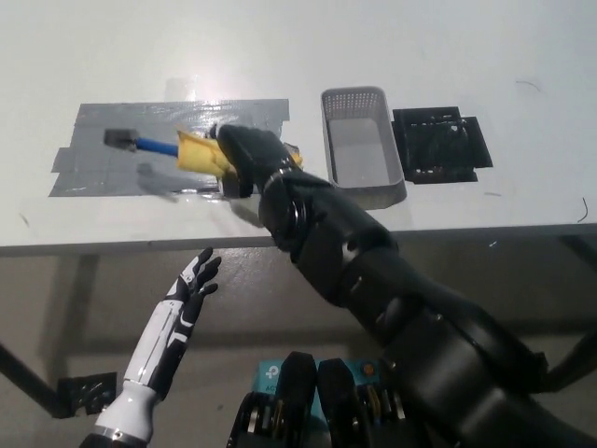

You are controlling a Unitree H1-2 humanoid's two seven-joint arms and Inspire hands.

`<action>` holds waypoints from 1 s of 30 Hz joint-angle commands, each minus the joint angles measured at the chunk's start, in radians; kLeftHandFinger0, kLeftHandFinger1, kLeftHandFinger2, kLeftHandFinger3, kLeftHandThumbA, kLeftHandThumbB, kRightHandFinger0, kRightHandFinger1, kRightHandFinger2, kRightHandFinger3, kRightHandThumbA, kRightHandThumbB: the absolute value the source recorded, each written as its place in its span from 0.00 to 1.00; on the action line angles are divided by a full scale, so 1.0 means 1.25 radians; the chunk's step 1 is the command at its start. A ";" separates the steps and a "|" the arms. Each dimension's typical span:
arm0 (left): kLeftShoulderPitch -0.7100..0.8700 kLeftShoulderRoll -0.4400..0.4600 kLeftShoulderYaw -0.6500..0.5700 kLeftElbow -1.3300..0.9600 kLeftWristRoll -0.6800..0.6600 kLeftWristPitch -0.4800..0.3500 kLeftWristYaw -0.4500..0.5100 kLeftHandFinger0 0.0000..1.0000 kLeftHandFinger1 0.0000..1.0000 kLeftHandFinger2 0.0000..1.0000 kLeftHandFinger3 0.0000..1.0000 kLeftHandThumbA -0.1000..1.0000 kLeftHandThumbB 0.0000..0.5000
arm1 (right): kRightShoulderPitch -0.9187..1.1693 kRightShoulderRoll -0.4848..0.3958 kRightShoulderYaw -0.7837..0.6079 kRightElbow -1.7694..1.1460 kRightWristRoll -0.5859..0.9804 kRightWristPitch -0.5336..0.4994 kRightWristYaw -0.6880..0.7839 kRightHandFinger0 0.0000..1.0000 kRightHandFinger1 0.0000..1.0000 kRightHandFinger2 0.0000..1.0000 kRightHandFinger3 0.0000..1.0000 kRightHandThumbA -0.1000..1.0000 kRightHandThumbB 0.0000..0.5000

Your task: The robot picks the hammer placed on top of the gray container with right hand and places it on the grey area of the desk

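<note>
The right hand (244,157) is closed round the yellow grip of the hammer (177,149), which juts out to the left with its dark head above the grey patch (103,173) of the desk (448,37). Its shadow falls just near of it on the patch, so I judge it not quite down. The sound way to finish is to lower it level until head and handle both rest on the grey, and only then loosen the fingers (letting go early would drop the heavy end first). Nothing lies on the patch to get in the way. The container (362,145) sits to the right of the hand, empty, with a black mat (440,142) beyond it, both clear of the path. The left hand (191,291) hangs below the near desk edge, fingers spread, holding nothing.
</note>
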 commanded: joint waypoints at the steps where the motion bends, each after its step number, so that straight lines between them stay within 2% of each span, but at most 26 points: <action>1: -0.009 0.012 -0.002 -0.025 0.000 -0.005 -0.016 0.98 1.00 1.00 1.00 1.00 0.39 | -0.034 0.003 -0.001 -0.019 0.004 -0.008 -0.041 0.01 0.38 0.66 0.50 0.00 0.48; 2: -0.008 0.011 -0.004 -0.025 0.001 -0.005 -0.016 0.98 1.00 1.00 1.00 1.00 0.39 | -0.030 0.002 -0.002 -0.020 0.004 -0.008 -0.041 0.00 0.39 0.70 0.45 0.00 0.48; 4: -0.007 0.012 -0.005 -0.023 0.005 -0.010 -0.014 0.98 1.00 1.00 1.00 1.00 0.40 | -0.025 -0.002 -0.004 -0.021 0.006 -0.007 -0.036 0.00 0.41 0.75 0.46 0.00 0.45; 6: -0.008 0.013 -0.005 -0.025 0.006 -0.006 -0.013 0.98 1.00 1.00 1.00 1.00 0.40 | -0.025 -0.004 -0.007 -0.020 0.010 -0.004 -0.031 0.00 0.45 0.81 0.41 0.00 0.34; 7: -0.008 0.014 -0.005 -0.025 0.006 -0.004 -0.014 0.98 1.00 1.00 1.00 1.00 0.40 | -0.024 -0.006 -0.009 -0.021 0.013 -0.005 -0.028 0.06 0.51 0.85 0.42 0.00 0.31; 8: -0.008 0.014 -0.005 -0.024 0.005 -0.004 -0.013 0.98 1.00 1.00 1.00 1.00 0.39 | -0.029 -0.008 -0.014 -0.020 0.018 0.002 -0.015 0.33 0.74 1.00 0.70 0.19 0.35; 9: -0.008 0.014 -0.005 -0.024 0.005 -0.004 -0.013 0.98 1.00 1.00 1.00 1.00 0.39 | -0.031 -0.009 -0.016 -0.020 0.020 0.005 -0.009 0.41 0.70 0.88 0.81 0.30 0.35; 10: -0.008 0.014 -0.005 -0.025 0.003 -0.002 -0.014 0.98 1.00 1.00 1.00 1.00 0.39 | -0.035 -0.012 -0.028 -0.020 0.034 0.005 0.016 0.56 0.83 1.00 1.00 0.44 0.49; 11: -0.014 0.013 -0.007 -0.022 0.004 -0.001 -0.014 0.98 1.00 1.00 1.00 1.00 0.40 | -0.043 -0.018 -0.047 -0.019 0.055 0.021 0.058 0.85 1.00 1.00 1.00 0.62 0.69; 12: -0.017 0.012 -0.008 -0.021 0.005 0.003 -0.015 0.98 1.00 1.00 1.00 1.00 0.41 | -0.049 -0.021 -0.058 -0.018 0.065 0.034 0.087 1.00 1.00 1.00 1.00 0.72 0.85; 13: -0.016 0.012 -0.008 -0.022 0.005 0.005 -0.014 0.98 1.00 1.00 1.00 1.00 0.42 | -0.051 -0.024 -0.060 -0.019 0.063 0.035 0.097 1.00 1.00 1.00 1.00 0.76 0.95; 14: -0.016 0.012 -0.008 -0.023 0.005 0.006 -0.015 0.98 1.00 1.00 1.00 1.00 0.42 | -0.056 -0.030 -0.061 -0.023 0.060 0.032 0.109 1.00 1.00 1.00 1.00 0.77 1.00; 19: -0.020 0.016 -0.010 -0.025 0.007 0.014 -0.017 0.97 1.00 1.00 1.00 1.00 0.43 | -0.069 -0.047 -0.064 -0.029 0.058 0.031 0.121 1.00 1.00 1.00 1.00 0.82 1.00; 25: -0.024 0.016 -0.011 -0.023 0.008 0.011 -0.018 0.96 1.00 1.00 1.00 1.00 0.43 | -0.086 -0.067 -0.068 -0.034 0.065 0.037 0.128 1.00 1.00 1.00 1.00 0.82 1.00; 29: -0.023 0.018 -0.013 -0.024 0.008 0.012 -0.022 0.96 1.00 1.00 1.00 1.00 0.44 | -0.094 -0.077 -0.066 -0.042 0.067 0.031 0.127 1.00 1.00 1.00 1.00 0.87 1.00; 30: -0.026 0.018 -0.014 -0.021 0.006 0.012 -0.023 0.96 1.00 1.00 1.00 1.00 0.45 | -0.109 -0.086 -0.069 -0.054 0.071 0.024 0.134 1.00 1.00 1.00 1.00 0.92 1.00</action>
